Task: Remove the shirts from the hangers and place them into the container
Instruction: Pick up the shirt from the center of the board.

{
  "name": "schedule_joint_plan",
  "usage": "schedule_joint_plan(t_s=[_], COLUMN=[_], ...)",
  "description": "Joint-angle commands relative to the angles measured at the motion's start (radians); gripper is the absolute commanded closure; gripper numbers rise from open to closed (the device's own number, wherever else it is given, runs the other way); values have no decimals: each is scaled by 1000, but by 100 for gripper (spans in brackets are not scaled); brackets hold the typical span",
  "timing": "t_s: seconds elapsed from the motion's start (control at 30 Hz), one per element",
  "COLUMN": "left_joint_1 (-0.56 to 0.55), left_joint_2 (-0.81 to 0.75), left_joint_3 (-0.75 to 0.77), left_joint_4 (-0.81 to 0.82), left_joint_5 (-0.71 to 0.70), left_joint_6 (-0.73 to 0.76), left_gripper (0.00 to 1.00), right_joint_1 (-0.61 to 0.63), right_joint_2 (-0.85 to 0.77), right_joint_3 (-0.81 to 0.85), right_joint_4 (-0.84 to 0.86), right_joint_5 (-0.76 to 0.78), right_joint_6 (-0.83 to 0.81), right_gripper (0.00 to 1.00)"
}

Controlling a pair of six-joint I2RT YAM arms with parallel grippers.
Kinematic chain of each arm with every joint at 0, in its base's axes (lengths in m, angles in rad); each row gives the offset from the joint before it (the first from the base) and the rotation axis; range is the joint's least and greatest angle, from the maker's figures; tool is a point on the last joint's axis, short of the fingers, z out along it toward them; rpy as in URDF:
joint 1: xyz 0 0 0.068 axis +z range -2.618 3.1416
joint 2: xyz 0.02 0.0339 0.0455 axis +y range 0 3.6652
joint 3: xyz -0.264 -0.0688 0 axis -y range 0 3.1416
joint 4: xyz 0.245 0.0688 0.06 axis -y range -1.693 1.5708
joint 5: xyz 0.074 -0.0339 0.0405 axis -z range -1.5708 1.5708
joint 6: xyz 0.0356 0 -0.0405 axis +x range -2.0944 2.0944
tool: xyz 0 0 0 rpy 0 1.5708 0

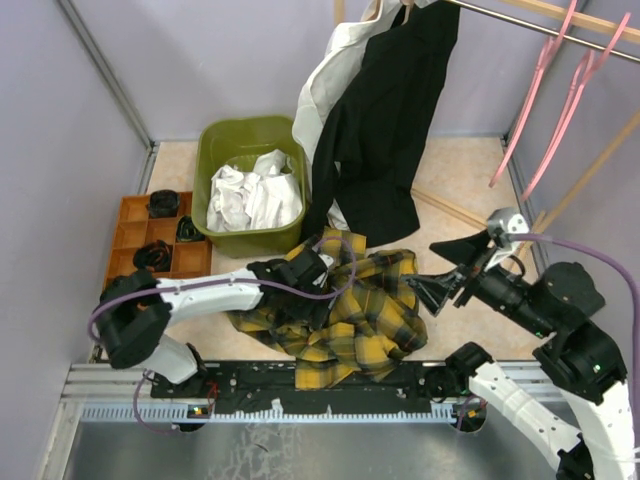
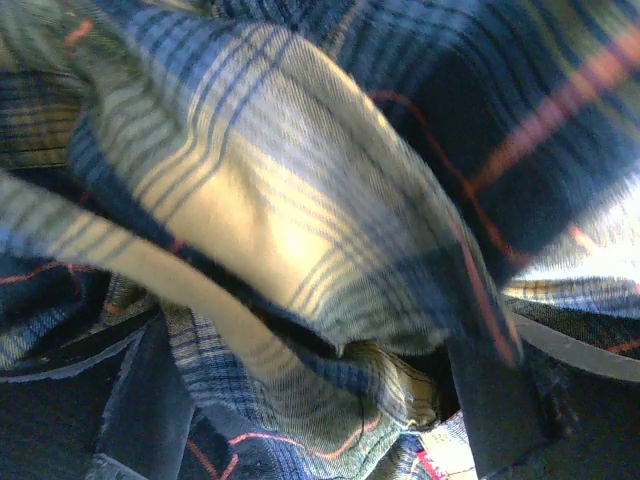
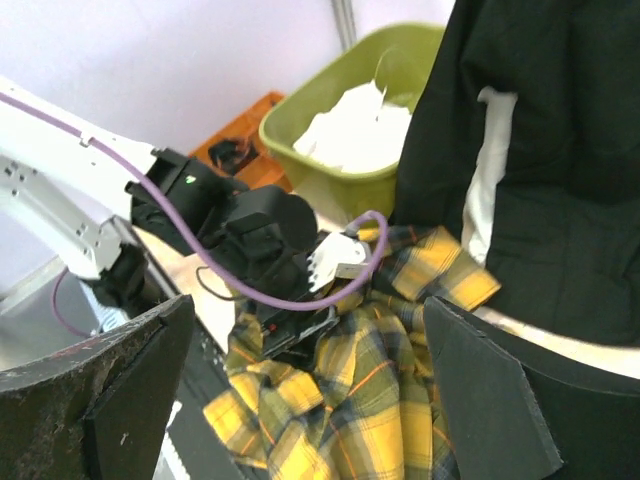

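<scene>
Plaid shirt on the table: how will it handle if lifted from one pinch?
Probably floppy: the plaid shirt lies crumpled in loose folds, so one pinch would likely raise a fold while the rest trails. Likely light, being thin cloth. Its near edge overlaps the black rail, so it might catch there.

The table (image 1: pixel 460 165) holds the plaid shirt (image 1: pixel 375 315), container (image 1: pixel 222 150), orange tray (image 1: pixel 128 235), perhaps a pole (image 1: pixel 450 208).
</scene>
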Motion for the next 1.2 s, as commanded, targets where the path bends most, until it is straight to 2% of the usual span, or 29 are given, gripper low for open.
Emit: schedule_joint_plan(t_s=[0.0, 0.1, 0.17, 0.2, 0.3, 0.37, 0.6, 0.77, 0.9, 1.0, 1.07, 1.1, 1.13, 1.17], left_joint_1=[-19, -41, -58, -67, -96, -109, -127, -129, -130, -129, -128, -127, -128, -128], left_joint_2=[115, 201, 247, 260, 249, 204, -113, -337, -415, -431, -442, -447, -453, -456], left_joint_3=[-33, -41, -41, -40, -33, -32, -4, -26, -42, -25, -17, -15, -15, -14], left_joint_4=[50, 67, 71, 71, 55, 47, 3, 36, 30, -29, -38, -26, -8, 9], left_joint_5=[23, 19, 16, 10, -43, -74, -227, -263, -234, -261, -281, -282, -282, -280], left_joint_6=[-16, -15, -16, -15, -28, -34, -20, 57, 114, 70, 37, 27, 16, 5], left_gripper=[9, 29, 46, 57, 88, 99, 100, 100, 100, 100, 100, 96, 85, 80], right_joint_1=[-8, -8, -8, -8, -7, -8, -8, -8, -6, 0, 26, 53, 86, 125], right_joint_2=[46, 57, 65, 68, 94, 116, 270, 425, 516, 557, 580, 596, 620, 643], right_joint_3=[-48, -81, -103, -112, -133, -144, -175, -204, -279, -348, -392, -406, -414, -416], right_joint_4=[-19, -20, -12, -15, -43, -70, -185, -223, -162, -56, 32, 73, 108, 142], right_joint_5=[-105, -124, -140, -149, -162, -158, -42, 61, 44, -34, -79, -86, -83, -78], right_joint_6=[17, 29, 39, 41, 36, 33, 75, 184, 285, 346, 399, 420, 435, 446], right_gripper=[4, 4, 4, 4, 4, 5, 12, 22, 26, 41, 47, 51, 52, 53])
